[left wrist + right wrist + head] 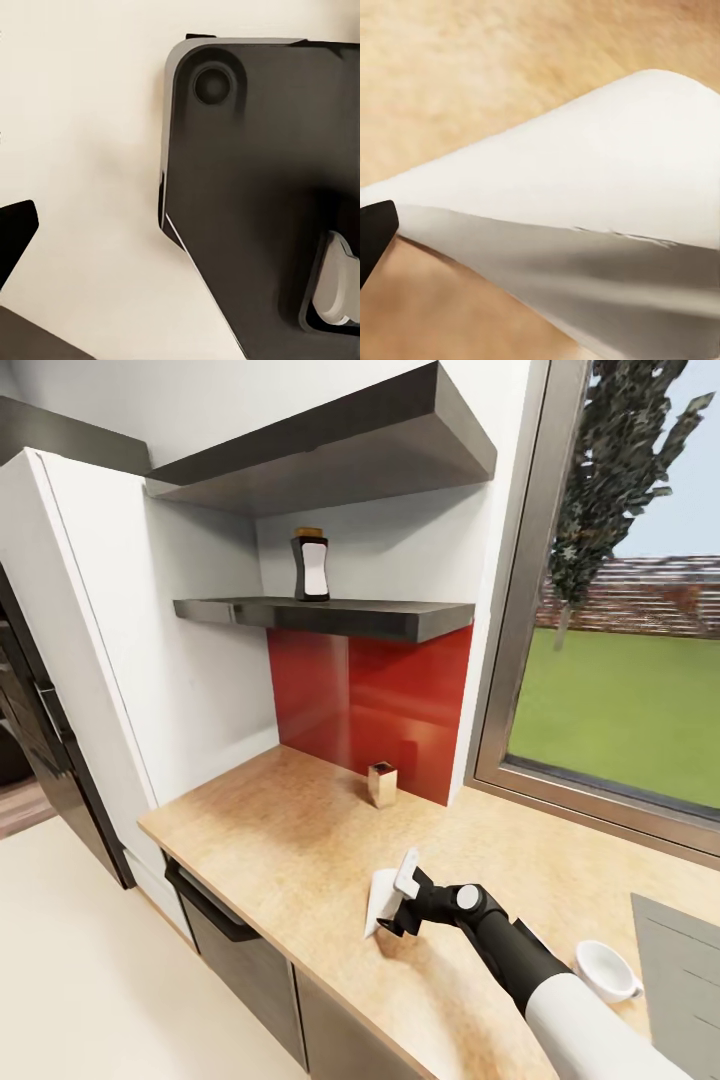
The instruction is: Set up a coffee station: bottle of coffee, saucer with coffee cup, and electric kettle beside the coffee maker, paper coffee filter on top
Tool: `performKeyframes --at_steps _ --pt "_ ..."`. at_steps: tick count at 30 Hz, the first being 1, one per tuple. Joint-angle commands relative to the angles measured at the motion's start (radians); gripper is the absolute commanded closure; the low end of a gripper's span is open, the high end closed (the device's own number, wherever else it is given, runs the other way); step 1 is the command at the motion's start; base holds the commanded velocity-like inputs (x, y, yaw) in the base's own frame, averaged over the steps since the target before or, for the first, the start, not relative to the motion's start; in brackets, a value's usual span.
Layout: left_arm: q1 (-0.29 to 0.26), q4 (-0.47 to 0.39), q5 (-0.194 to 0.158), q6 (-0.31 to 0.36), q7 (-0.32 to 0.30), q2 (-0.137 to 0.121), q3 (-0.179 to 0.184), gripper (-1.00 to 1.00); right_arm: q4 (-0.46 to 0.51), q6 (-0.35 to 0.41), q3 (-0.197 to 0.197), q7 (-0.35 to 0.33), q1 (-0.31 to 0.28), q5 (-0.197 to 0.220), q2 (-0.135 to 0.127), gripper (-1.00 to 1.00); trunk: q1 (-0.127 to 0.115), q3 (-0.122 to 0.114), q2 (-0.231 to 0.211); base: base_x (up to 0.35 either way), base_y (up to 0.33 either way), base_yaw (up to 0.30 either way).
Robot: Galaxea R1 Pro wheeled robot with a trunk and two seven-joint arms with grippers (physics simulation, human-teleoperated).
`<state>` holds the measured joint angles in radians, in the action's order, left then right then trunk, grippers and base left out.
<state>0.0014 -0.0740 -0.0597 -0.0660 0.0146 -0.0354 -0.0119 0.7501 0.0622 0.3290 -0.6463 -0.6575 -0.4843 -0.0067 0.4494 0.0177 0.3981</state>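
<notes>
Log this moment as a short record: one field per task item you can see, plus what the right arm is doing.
bottle: small dark bottle with yellow cap, upright on lower dark grey wall shelf
filter: white folded paper filter, at right gripper, just above light-wood countertop
cup: white cup on countertop, beside right arm
jar: small gold-capped container by red backsplash
right gripper: open, at filter

White walls meet a red backsplash [385,710] under an upper grey shelf [340,445], beside a steel-framed window [620,590] onto lawn [620,710] and a tree [625,450], with cream floor [90,980] below.
</notes>
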Motion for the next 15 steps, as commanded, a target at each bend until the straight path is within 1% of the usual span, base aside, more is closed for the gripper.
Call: performKeyframes --at_steps 1,15 --pt "0.000 -0.001 -0.006 -0.001 0.001 0.000 0.000 -1.00 0.002 0.005 0.002 -0.003 -0.001 -0.004 -0.001 -1.00 0.001 0.002 0.002 0.000 0.015 0.000" --pt "0.000 -0.001 -0.006 -0.001 0.001 -0.001 -0.002 -1.00 0.000 0.004 0.004 -0.003 -0.001 -0.005 -0.001 -1.00 0.001 0.002 0.002 0.000 0.007 0.000"
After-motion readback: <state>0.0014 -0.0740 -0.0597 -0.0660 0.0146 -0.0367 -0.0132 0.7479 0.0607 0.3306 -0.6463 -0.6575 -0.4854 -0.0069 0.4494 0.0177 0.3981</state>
